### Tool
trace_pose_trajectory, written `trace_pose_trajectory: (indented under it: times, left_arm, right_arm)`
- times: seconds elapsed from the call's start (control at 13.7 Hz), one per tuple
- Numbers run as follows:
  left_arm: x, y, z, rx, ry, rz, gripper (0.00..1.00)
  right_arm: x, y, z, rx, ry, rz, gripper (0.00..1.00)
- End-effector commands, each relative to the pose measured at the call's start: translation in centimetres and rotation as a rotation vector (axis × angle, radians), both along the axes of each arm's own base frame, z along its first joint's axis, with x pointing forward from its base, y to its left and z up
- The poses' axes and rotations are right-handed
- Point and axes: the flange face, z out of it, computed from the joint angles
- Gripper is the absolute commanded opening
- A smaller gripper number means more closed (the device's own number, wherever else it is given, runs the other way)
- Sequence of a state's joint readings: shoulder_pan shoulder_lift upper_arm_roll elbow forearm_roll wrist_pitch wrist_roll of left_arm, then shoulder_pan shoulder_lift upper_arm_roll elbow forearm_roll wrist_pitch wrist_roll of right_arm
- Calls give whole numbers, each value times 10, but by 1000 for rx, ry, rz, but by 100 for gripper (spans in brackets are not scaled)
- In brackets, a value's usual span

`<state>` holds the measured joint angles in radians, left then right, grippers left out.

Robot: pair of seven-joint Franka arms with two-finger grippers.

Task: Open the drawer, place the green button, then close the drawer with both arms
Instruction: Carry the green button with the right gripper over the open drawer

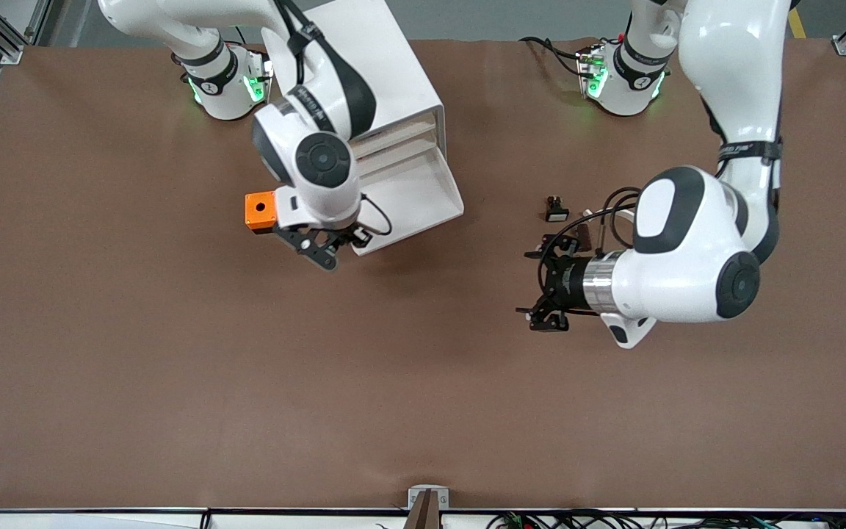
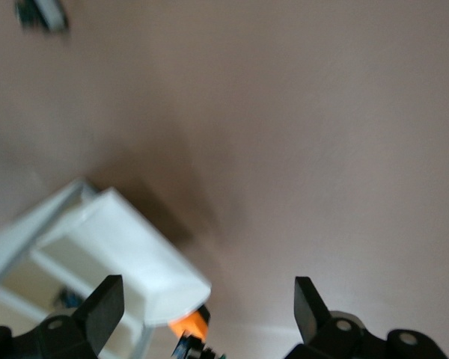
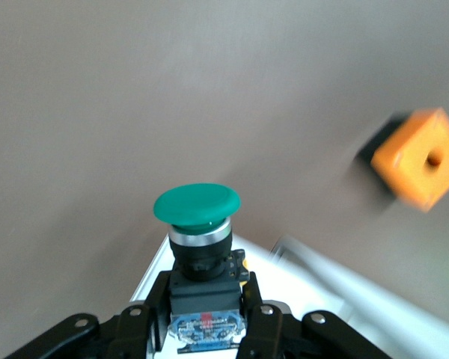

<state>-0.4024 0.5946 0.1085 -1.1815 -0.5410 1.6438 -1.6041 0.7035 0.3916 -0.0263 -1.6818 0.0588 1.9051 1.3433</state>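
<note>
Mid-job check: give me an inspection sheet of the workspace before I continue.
Surface: brown table, bare over most of its area.
Drawer: pulled open from the white cabinet.
Button: green cap, clamped in the right gripper by its body, over the drawer's front edge.
Clutter: orange box beside the drawer; small black-and-white part toward the left arm's end.
Left gripper: open, over bare table.
Cables: black loop at the left wrist.
Surroundings: grey floor and metal frame parts.

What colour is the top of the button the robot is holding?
Green. The button has a round green cap, clearest in the right wrist view, held in the right gripper.
</note>
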Motion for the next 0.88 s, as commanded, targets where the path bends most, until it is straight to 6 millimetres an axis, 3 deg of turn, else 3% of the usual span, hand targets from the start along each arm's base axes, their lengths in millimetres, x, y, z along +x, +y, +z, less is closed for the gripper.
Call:
trace_pose_trajectory:
  times: [0.0, 0.07, 0.29, 0.8]
  left_arm:
    - [-10, 9, 18, 72, -109, -181, 100]
    - [-10, 15, 28, 69, -156, -255, 100]
    - [-13, 25, 40, 83, -248, -458, 100]
    - [-18, 44, 58, 159, -351, -820, 100]
  right_arm:
    - [-15, 24, 7, 63, -3, -174, 13]
    - [-29, 41, 4, 57, -9, -203, 12]
    - [-45, 60, -7, 53, -24, -283, 12]
    - [-58, 46, -64, 39, -31, -326, 12]
